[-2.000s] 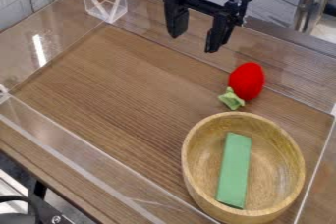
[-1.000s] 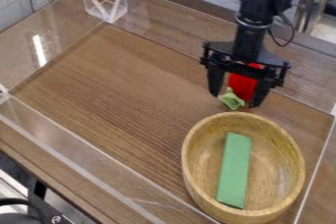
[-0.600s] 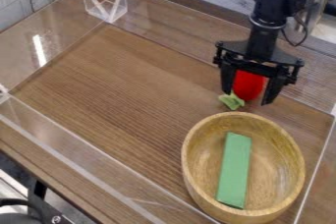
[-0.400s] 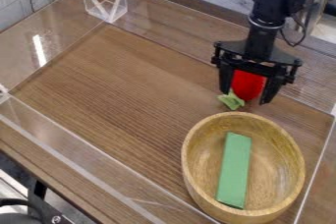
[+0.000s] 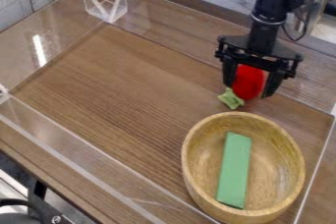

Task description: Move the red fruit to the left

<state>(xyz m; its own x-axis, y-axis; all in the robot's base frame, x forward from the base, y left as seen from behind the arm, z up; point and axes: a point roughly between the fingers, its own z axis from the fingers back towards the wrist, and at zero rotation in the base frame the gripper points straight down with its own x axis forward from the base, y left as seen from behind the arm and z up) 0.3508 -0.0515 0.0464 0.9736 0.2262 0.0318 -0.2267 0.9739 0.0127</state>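
The red fruit point(image 5: 250, 81) is a small matte strawberry lying on the wooden table at the right, its green cap point(image 5: 231, 97) pointing toward the front left. My black gripper point(image 5: 253, 77) hangs straight down over it, open, with one finger on each side of the fruit. The fingers point(image 5: 226, 69) straddle it without visibly squeezing. Part of the fruit is hidden behind the gripper.
A wooden bowl point(image 5: 205, 184) holding a flat green block point(image 5: 234, 169) sits at the front right, just below the fruit. Clear acrylic walls point(image 5: 39, 46) fence the table. A small clear stand point(image 5: 102, 6) is at the back left.
The gripper came from the upper middle down and to the right, then settled around the red fruit. It stayed open throughout. The fruit has not moved.
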